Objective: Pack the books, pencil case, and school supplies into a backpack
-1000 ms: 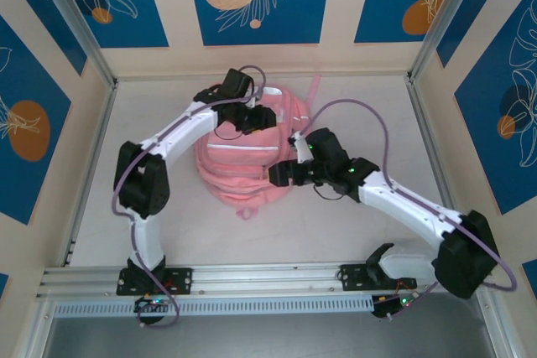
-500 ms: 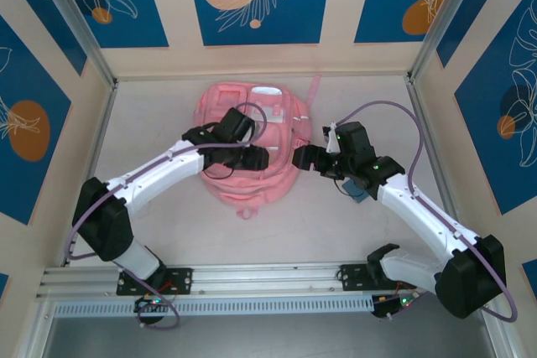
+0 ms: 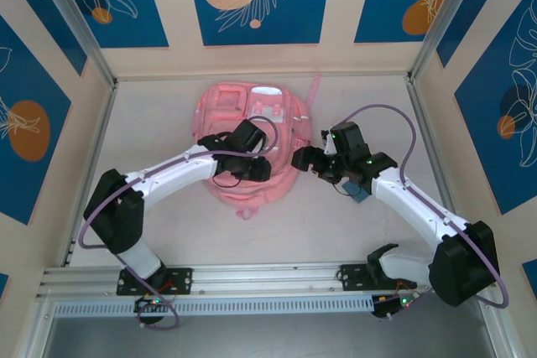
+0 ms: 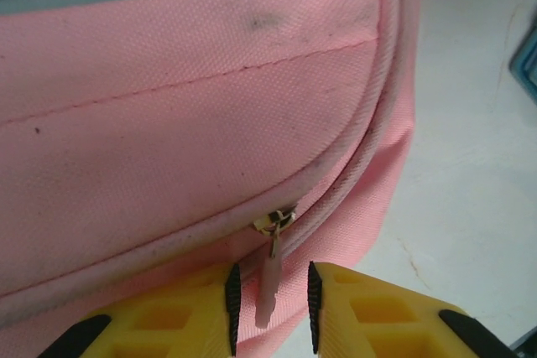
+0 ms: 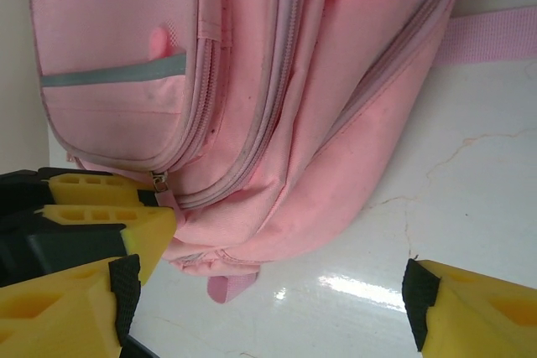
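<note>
The pink backpack [image 3: 239, 119] lies flat on the table, pockets up. My left gripper [image 3: 258, 169] is at its near right edge. In the left wrist view the jaws [image 4: 269, 308] stand narrowly apart on either side of a pale pink zip pull [image 4: 268, 278], with a gap on both sides. My right gripper [image 3: 301, 159] hangs open just right of the backpack [image 5: 277, 81], wide apart over bare table [image 5: 273, 295]. A blue piece [image 3: 360, 193] shows under the right forearm; I cannot tell what it is. Books and pencil case are out of view.
Walls with blue panels and metal posts close in the table on three sides. A pink strap [image 3: 314, 90] trails from the backpack's far right corner. Bare tabletop lies left of the backpack and in front of it, up to the rail [image 3: 252, 278] holding both arm bases.
The left arm came from the backpack's far side to its near right edge, and its jaws narrowed around the zip pull. The right gripper drew back off the backpack to its right side.
</note>
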Available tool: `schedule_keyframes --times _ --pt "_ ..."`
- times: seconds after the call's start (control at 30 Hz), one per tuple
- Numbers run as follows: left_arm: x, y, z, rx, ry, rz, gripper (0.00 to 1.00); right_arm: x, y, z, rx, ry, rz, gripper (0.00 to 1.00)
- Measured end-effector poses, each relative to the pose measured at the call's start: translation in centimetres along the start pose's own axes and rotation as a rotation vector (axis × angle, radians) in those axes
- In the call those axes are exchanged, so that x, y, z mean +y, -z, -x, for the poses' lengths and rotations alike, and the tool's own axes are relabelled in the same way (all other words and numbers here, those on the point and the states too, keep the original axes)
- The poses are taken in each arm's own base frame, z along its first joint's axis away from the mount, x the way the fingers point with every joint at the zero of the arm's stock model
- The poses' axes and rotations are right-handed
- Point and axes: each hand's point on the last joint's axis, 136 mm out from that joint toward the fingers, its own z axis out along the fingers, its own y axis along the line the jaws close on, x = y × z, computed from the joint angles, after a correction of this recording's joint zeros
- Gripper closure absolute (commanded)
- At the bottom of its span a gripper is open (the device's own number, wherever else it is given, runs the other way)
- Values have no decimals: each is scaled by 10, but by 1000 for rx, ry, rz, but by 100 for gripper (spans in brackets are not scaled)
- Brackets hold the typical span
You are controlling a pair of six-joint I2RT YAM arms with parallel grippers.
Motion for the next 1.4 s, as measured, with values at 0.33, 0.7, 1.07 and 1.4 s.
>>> schedule_keyframes --times 0.33,0.7,1.07,1.4 --pt "5 -6 -1 -2 -20 38 100 -1 -13 -8 75 -73 13 26" --pt "0 1 1 -44 -110 1 100 35 -38 9 115 -241 101 36" --pt "-2 2 0 -79 -142 -31 100 49 -79 4 206 -317 66 49" --pt "12 6 -1 -101 -150 56 100 53 -95 6 239 -317 66 83"
